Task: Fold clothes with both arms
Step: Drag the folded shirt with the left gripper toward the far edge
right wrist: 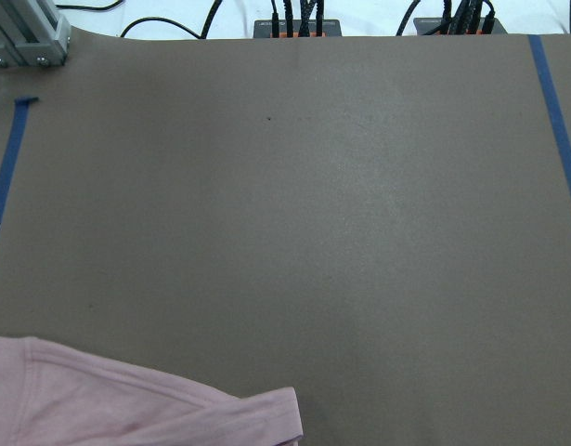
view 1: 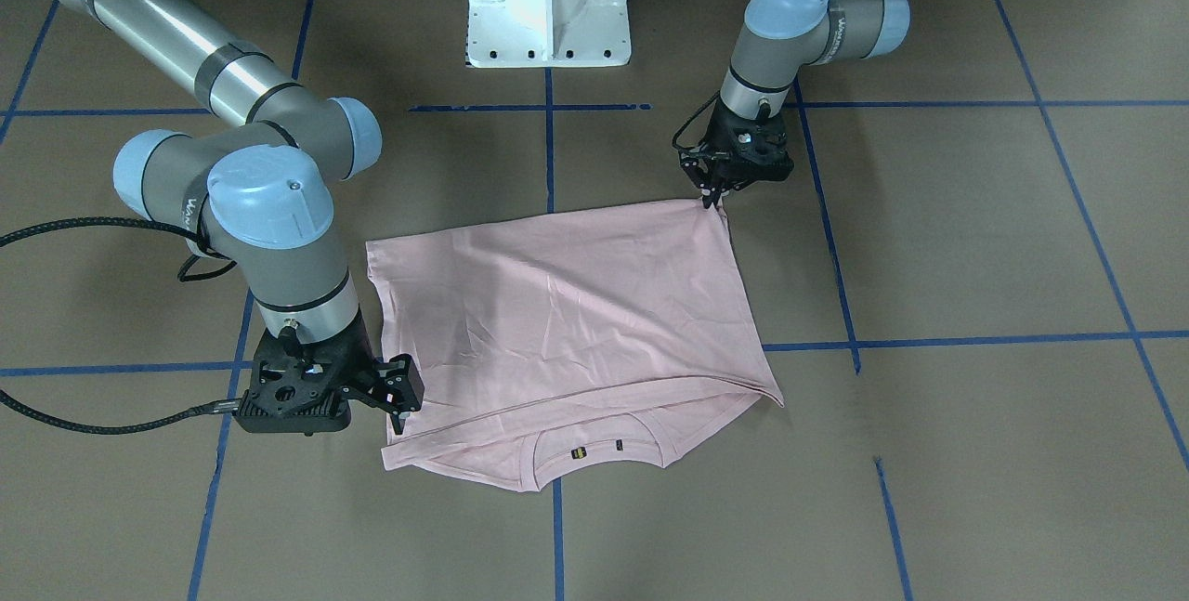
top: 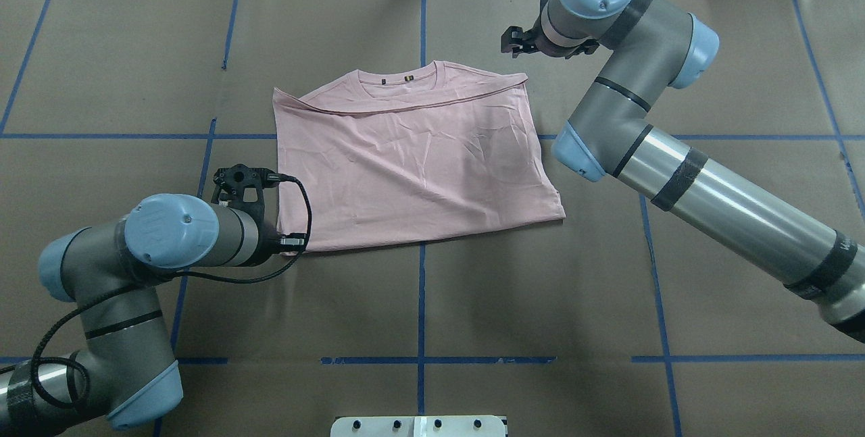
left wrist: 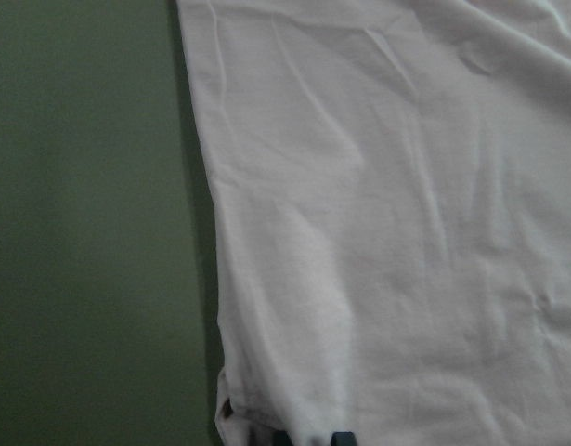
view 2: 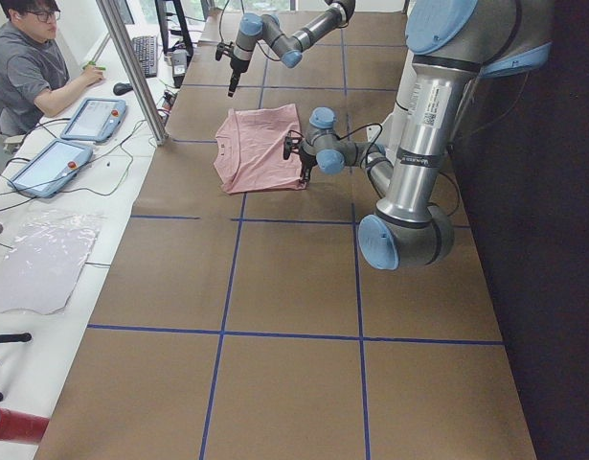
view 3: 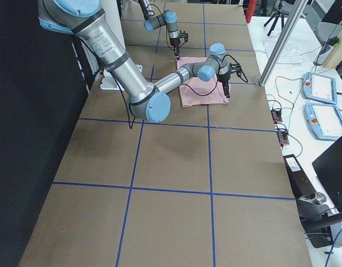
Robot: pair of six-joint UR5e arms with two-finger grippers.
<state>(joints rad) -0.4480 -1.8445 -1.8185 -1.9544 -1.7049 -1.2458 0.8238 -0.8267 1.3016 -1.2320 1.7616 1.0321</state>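
Pink T-shirt (top: 419, 167) lies flat on the brown table (top: 135, 52), plain back up. Its hem seems doubled over towards the collar (top: 399, 80), so one fold looks done and the narrower folds are left. At its robot-side corner the left gripper (view 1: 715, 197) is drawn narrow, seemingly pinching the cloth. The right gripper (view 1: 401, 394) hangs spread beside the collar end, holding nothing. The print is hidden.
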